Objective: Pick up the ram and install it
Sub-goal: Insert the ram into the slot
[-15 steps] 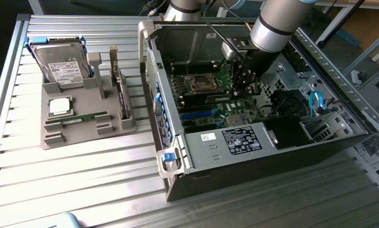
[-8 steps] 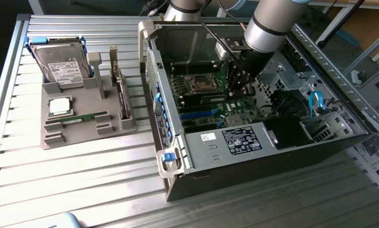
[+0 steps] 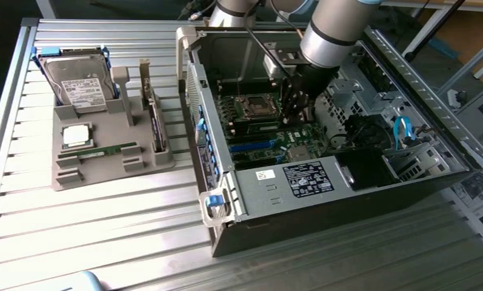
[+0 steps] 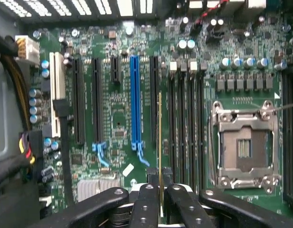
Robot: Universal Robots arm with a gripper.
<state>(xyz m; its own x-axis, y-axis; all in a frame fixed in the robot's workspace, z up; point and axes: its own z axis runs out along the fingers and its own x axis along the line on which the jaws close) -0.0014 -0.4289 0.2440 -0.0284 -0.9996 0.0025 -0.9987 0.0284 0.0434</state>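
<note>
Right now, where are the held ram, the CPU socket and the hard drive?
ram (image 4: 159,142): wrist view, on its thin edge, midway along.
CPU socket (image 4: 244,146): wrist view, on its open middle.
hard drive (image 3: 78,83): exterior view, on its silver top face.

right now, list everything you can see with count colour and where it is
ram: two, green; one edge-on in the jaws inside the case, one flat on the holder
hard drive: one, silver with white label, in a blue frame on the holder
cpu: one, silver, on the holder
holder: one, grey, on the table, exterior view's left
case: one, black and silver, open, exterior view's right
board: one, green, inside the case
socket: one, silver, empty, on the board
blue slot: one, on the board
table: one, silver, slatted
arm: one, grey, reaching into the case
jaws: black, shut on one ram
</note>
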